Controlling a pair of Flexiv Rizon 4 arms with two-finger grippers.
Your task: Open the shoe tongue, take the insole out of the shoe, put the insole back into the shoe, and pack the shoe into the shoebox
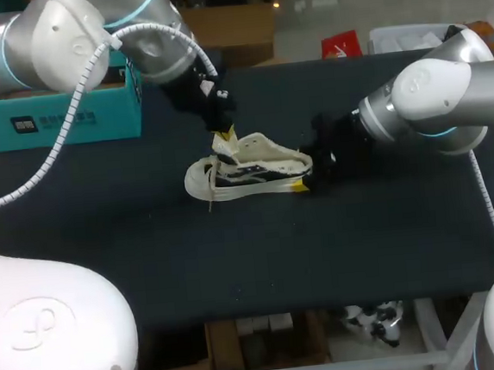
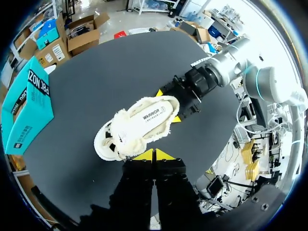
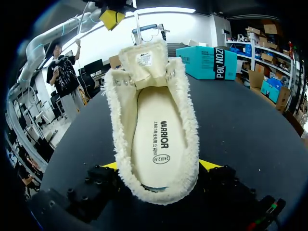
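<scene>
A cream, fleece-lined low shoe (image 1: pixel 250 169) with dark side stripes stands upright near the middle of the dark, matte table (image 1: pixel 237 264). Its toe points toward the left arm's side and its heel toward the right arm's. The right gripper (image 3: pixel 160 167) comes in low at the heel. Its two yellow fingertips (image 3: pixel 210 165) are spread wide and pressed against the fuzzy collar from either side, so the heel is clamped between them.

Seen from that wrist, the shoe's mouth gapes. The pale, smooth printed insole (image 3: pixel 156 139) lies flat inside and fills the shoe from heel to forefoot. Ahead of it the padded cream tongue (image 3: pixel 144 60) stands lifted, clear of the opening and flanked by rows of metal eyelets. A loose lace end hangs down the side of the shoe near the toe.

The left gripper (image 2: pixel 154 155) hangs over the front of the shoe, just above the upper edge of the raised tongue. From its own wrist the two yellow tips are pressed together with no gap showing. The pictures do not show whether they pinch a lace or the tongue's edge.

The teal rectangular cardboard shoebox (image 1: pixel 68 118) with white lettering sits at the far corner of the table on the left arm's side. It is partly hidden by that arm and well apart from the shoe.
</scene>
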